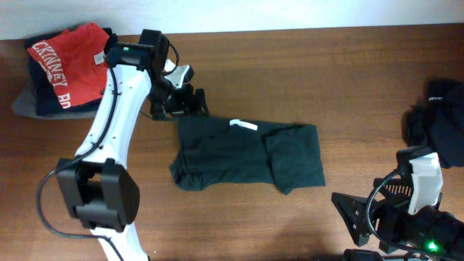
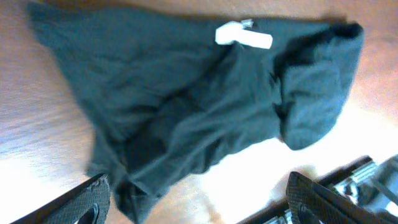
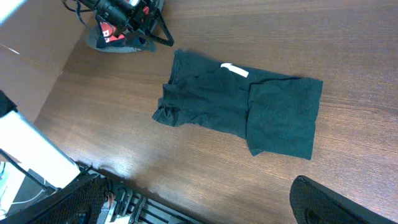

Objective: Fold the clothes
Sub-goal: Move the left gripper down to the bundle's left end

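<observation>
A dark grey-green T-shirt [image 1: 246,154] lies partly folded in the middle of the table, its right side doubled over and a small white tag [image 1: 243,125] on its far edge. My left gripper [image 1: 181,106] hovers at the shirt's far left corner, jaws open. In the left wrist view the shirt [image 2: 186,99] fills the frame and one crumpled corner reaches down between the spread fingers [image 2: 90,202] of the left gripper [image 2: 199,208]; nothing is clamped. My right gripper [image 1: 355,232] stands open at the near right, off the cloth, over bare wood in the right wrist view [image 3: 196,205].
A red shirt with white lettering [image 1: 69,61] tops a stack of dark garments at the far left corner. A heap of black clothes [image 1: 442,119] sits at the right edge. The left arm [image 1: 112,130] runs along the shirt's left side.
</observation>
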